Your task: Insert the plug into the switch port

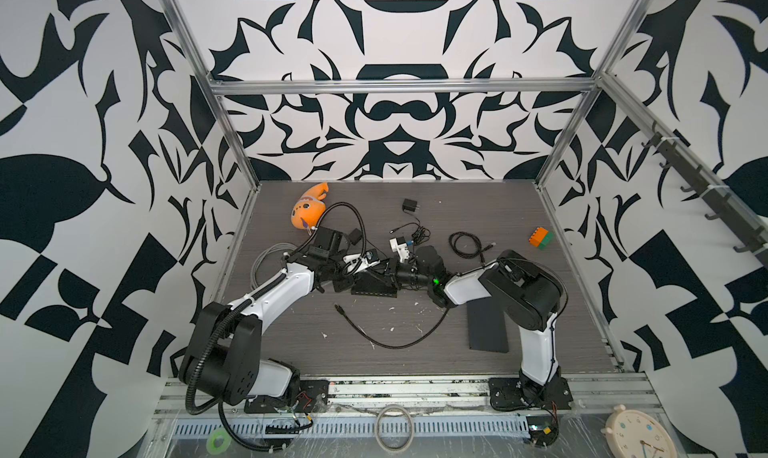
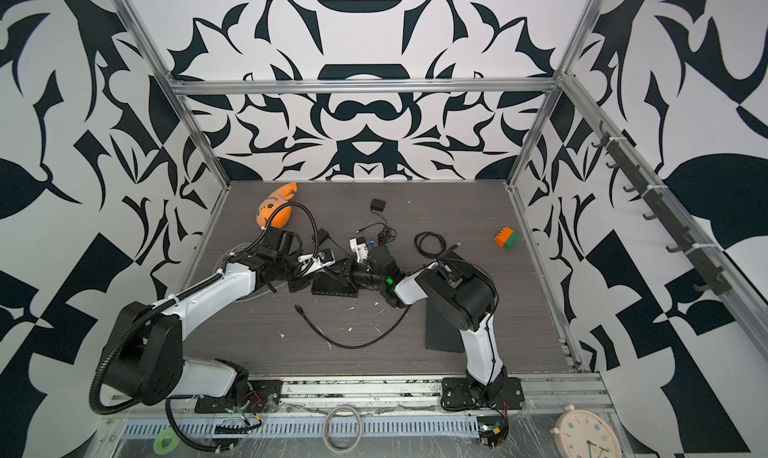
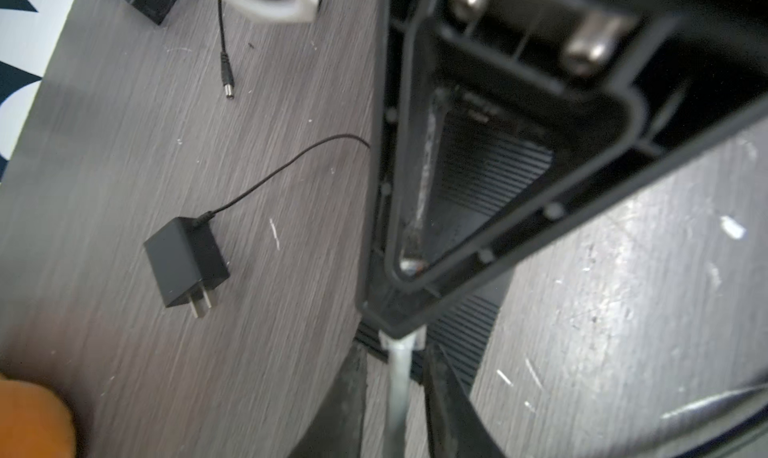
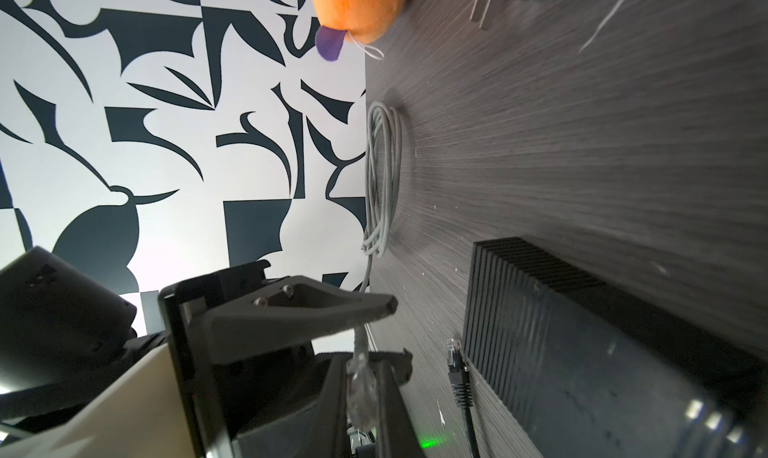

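Table (image 4: 582,144): right tool (image 4: 368,368) tight on plug (image 4: 360,389)

A: Finish of the worktop (image 4: 540,123)?
B: Matt grey wood grain, scuffed, white flecks.
A: The rest?
B: The switch (image 4: 582,352) is matt black and ribbed; plug (image 4: 360,383) clear glossy plastic; toy (image 4: 357,3) orange plush cloth.

Left arm (image 1: 291,283) and right arm (image 1: 465,287) wore white shells between black joints, ribbed black conduit (image 1: 189,389) ran along the left, green light (image 1: 436,281) glowed on the right wrist.
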### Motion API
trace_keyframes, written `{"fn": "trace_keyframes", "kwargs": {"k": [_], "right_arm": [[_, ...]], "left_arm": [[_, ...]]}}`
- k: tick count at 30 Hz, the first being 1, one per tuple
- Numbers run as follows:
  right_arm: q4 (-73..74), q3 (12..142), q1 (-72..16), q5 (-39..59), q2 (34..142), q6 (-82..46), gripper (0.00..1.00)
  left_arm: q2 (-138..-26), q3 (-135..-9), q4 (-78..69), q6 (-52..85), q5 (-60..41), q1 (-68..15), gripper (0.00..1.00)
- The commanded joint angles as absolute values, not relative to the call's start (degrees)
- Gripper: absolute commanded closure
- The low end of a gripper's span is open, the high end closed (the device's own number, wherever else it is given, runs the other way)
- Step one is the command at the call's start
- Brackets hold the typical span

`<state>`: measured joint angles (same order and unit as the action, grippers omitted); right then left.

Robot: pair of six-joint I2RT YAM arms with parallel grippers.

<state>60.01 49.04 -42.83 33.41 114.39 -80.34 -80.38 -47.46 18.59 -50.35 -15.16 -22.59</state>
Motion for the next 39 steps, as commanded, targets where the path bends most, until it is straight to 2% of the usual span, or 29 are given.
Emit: {"fn": "trace_keyframes", "kwargs": {"k": [1, 8, 12, 14, 19, 22, 26, 31, 35, 39], "right_arm": [[61.17, 50.45, -42.67, 34.11, 111.36, -79.01, 0.97], [61.17, 50.42, -42.65, 34.01, 111.63, -79.02, 0.97], [61.1, 50.49, -42.63, 34.01, 111.8, -78.96, 0.97], [60.91, 50.45, -42.63, 34.18, 111.71, -78.47, 0.96], [60.05, 50.02, -41.42, 35.58, 110.83, -75.33, 0.78], [58.78, 48.49, -38.5, 36.58, 108.7, -72.59, 0.73], [46.59, 47.62, -34.99, 37.21, 103.84, -63.18, 0.7], [25.55, 49.73, -34.18, 33.21, 98.42, -47.54, 0.64], [13.63, 55.1, -34.28, 28.35, 98.83, -35.51, 0.61], [9.44, 60.63, -35.15, 27.21, 101.89, -26.56, 0.57]], "left_arm": [[-80.25, -49.13, 20.25, -49.75, -19.05, -22.17, 0.74], [-79.76, -48.99, 19.73, -48.74, -20.94, -21.82, 0.85], [-79.69, -48.94, 19.53, -48.28, -22.17, -21.28, 0.96], [-80.06, -49.34, 20.77, -48.92, -22.07, -20.92, 0.98], [-81.12, -50.67, 24.95, -49.84, -21.14, -20.46, 1.0], [-80.54, -50.2, 25.82, -49.83, -20.08, -20.47, 1.0], [-80.07, -49.57, 26.74, -50.09, -18.93, -19.97, 1.0], [-81.33, -50.06, 29.62, -50.23, -18.02, -19.24, 0.99], [-81.48, -51.17, 32.99, -46.96, -18.3, -19.38, 0.99], [-78.9, -49.96, 34.48, -43.18, -20.03, -20.78, 0.97]]}}
